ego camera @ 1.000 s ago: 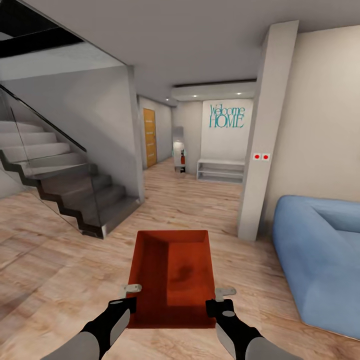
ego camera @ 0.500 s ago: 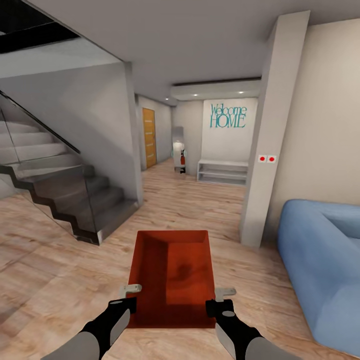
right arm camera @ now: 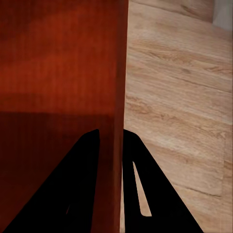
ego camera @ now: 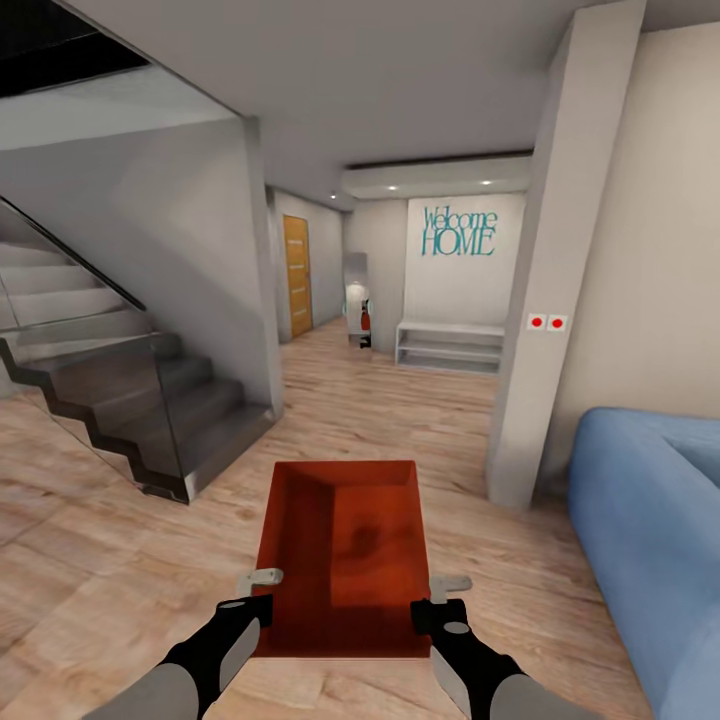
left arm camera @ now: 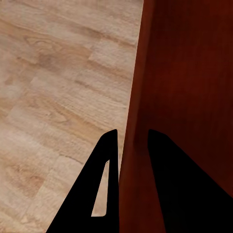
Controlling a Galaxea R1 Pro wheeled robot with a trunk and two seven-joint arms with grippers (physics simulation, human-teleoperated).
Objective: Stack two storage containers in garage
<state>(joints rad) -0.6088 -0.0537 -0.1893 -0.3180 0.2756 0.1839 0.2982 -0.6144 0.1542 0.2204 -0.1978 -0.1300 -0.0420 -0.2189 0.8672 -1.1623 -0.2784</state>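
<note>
Wood-plank floor [ego camera: 120, 560] fills the lower frame. Left hand [ego camera: 262, 590] and right hand [ego camera: 447, 592], both extended forward, each pinch a side wall of the red storage container [ego camera: 345, 550] at lower centre.

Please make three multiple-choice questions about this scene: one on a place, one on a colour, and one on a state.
1. Where does the blue sofa stand, as the head camera sees it?
A. at the right
B. at the left under the stairs
C. far back by the orange door

2. What colour is the carried container?
A. green
B. red-orange
C. white

3. How does the left gripper stand at the container's side wall?
A. open and away from it
B. shut on the wall
C. resting on the floor

Answers:
1 A, it fills the right edge.
2 B, all its walls are red-orange.
3 B, one finger on each face of the wall.
</note>
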